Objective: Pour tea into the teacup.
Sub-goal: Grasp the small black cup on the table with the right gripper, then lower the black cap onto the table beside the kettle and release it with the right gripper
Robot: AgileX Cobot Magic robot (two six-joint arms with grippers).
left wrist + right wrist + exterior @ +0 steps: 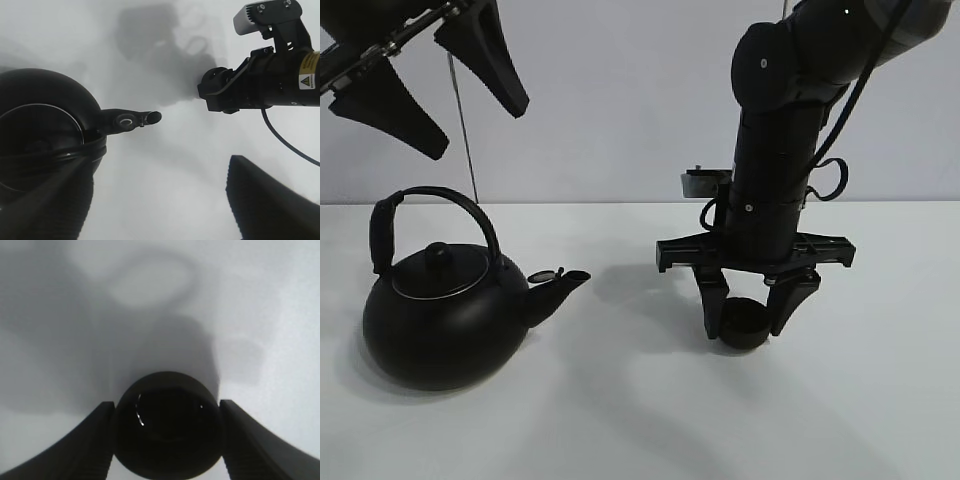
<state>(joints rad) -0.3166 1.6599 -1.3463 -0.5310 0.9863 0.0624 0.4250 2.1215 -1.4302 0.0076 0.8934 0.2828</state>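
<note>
- The small round matte black teacup [745, 328] stands on the white table [880, 400], lower right of centre in the high view, well apart from the big black kettle [440, 320] at lower left.
- It sits between the fingers of the right gripper [748, 326], which seem pressed against both its sides.
- The left gripper [470, 125], upper left, hangs spread and empty.
- The teacup is probably light, stiff and breakable; opposite sides of its wall are the place to hold.
</note>
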